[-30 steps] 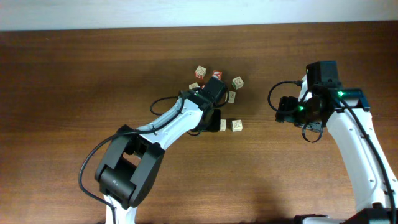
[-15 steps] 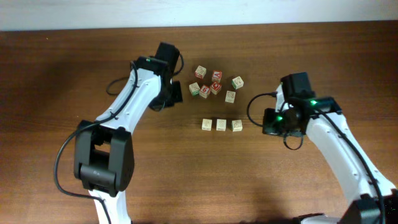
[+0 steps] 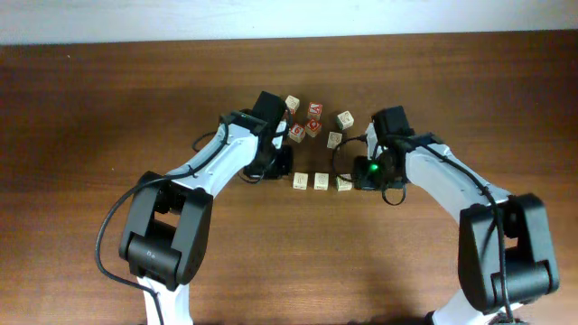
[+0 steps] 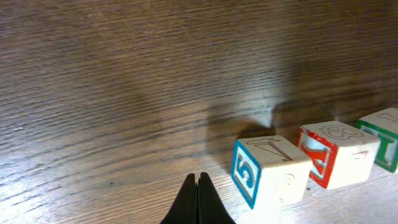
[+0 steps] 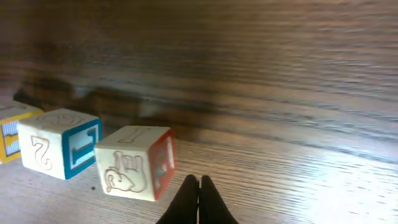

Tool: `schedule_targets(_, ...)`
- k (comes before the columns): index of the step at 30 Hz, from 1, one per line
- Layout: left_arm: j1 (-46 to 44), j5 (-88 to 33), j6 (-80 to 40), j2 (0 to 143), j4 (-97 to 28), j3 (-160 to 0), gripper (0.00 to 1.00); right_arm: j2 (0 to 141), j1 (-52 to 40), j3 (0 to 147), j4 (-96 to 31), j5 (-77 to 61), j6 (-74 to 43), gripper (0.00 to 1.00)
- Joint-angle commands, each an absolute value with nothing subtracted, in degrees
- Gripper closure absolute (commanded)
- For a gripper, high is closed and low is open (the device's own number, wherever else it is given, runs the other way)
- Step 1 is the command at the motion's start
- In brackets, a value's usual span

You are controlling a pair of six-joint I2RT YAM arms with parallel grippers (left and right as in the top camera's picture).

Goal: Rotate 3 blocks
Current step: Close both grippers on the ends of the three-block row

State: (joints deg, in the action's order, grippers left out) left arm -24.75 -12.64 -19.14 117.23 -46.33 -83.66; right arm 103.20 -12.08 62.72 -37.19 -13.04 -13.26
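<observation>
Both arms swung inward, flanking the blocks (image 3: 321, 181); left tool (image 4: 198, 179) and right tool (image 5: 199, 180) pressed together, seemingly empty.

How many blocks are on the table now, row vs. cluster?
Blocks in the front row: 3
Loose blocks in the cluster behind: 6 visible
Total: 9 blocks visible. The left arm covers the cluster's left edge and may hide more.

Pale blocks (image 4: 270, 171) (blue, red, green letter faces) on brown woodgrain table (image 4: 124, 93).
</observation>
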Motion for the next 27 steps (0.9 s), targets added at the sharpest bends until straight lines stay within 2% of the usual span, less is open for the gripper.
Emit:
schedule_targets(1,-26.3,-14.1,-20.0,116.8,-45.5,-83.3,1.00,105.2,-15.1,62.5,-35.9,-13.7,-12.6,0.96)
schedule_targets(21,-30.4,-14.2,-25.3,117.4,-44.1,-83.3,1.00,105.2,-15.4,62.5,-33.8,-18.3,-12.6,0.96)
schedule_targets(27,-30.4,-14.2,-25.3,117.4,-43.9,-83.3,1.00,105.2,-18.1,62.5,-32.4,-17.8,-12.4,0.96)
